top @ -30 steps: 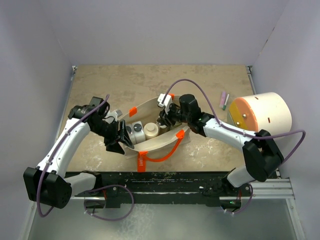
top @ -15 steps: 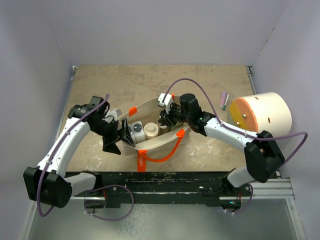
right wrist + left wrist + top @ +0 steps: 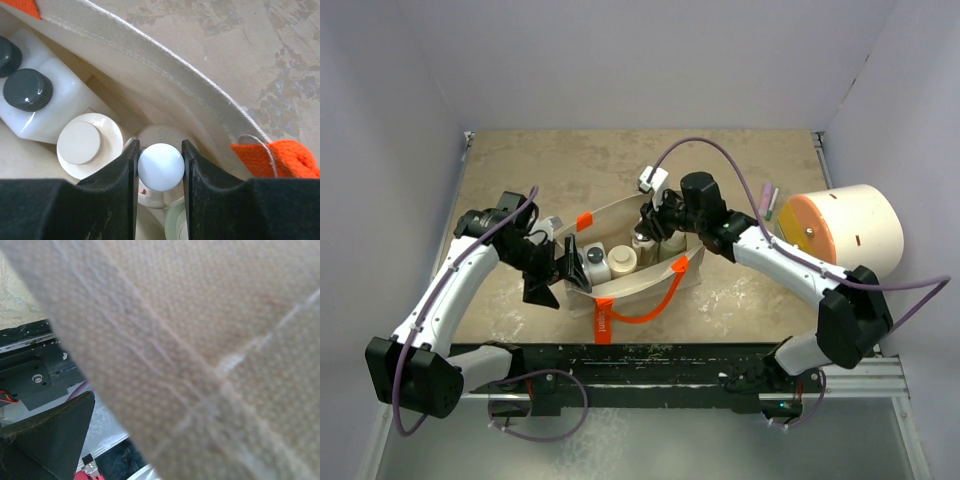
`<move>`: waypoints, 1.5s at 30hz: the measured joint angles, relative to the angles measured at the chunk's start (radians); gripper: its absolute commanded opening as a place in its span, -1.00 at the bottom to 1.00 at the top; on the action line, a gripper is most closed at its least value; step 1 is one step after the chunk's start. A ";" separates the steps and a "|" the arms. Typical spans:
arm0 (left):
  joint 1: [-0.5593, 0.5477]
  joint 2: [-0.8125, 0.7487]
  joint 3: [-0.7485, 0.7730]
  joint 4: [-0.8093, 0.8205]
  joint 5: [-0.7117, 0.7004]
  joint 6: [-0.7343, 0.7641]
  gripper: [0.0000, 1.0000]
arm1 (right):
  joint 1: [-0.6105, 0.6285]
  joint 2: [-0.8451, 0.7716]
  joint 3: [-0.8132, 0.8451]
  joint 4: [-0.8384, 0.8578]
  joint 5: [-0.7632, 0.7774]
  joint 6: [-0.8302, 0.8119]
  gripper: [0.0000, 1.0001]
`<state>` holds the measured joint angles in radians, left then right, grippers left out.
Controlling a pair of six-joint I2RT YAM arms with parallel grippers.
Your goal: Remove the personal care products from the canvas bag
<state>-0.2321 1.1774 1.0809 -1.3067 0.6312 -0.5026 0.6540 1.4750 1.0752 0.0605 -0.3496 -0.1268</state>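
Observation:
The beige canvas bag [image 3: 638, 284] with orange handles [image 3: 642, 312] lies open at the table's middle. My right gripper [image 3: 648, 232] is shut on the white cap [image 3: 161, 166] of the clear bottle and holds it over the bag's right end. Inside the bag are two white bottles with dark grey caps [image 3: 27, 90] and a beige bottle with a cream cap [image 3: 80, 142]; another pale bottle shows partly below the held one. They also show from above [image 3: 594, 258]. My left gripper [image 3: 565, 268] is open at the bag's left end; canvas [image 3: 200, 340] fills its view.
A big cream cylinder with an orange-yellow face [image 3: 842, 234] lies at the right edge. Small pink and green items [image 3: 768, 202] lie beside it. Grey walls close the table at the left, back and right. A black rail [image 3: 660, 360] runs along the near edge.
My right gripper has moved up and toward the far side with the white-capped bottle in it. My left gripper opened wider at the bag's left end.

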 measured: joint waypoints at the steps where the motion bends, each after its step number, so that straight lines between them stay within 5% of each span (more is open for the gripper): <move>1: 0.000 0.000 0.003 0.000 0.000 0.001 0.99 | 0.000 -0.008 0.003 -0.010 0.002 0.006 -1.00; 21: 0.001 -0.024 0.133 0.000 -0.093 0.016 0.99 | -0.001 -0.118 0.250 -0.323 0.146 0.173 -1.00; 45: 0.001 -0.089 0.141 -0.019 -0.119 0.019 0.99 | -0.071 -0.096 0.804 -0.698 0.414 0.230 -1.00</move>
<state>-0.2314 1.0889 1.2217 -1.3262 0.5117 -0.4835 0.5835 1.3792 1.8790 -0.6380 0.0643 0.1036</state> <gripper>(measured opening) 0.994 0.355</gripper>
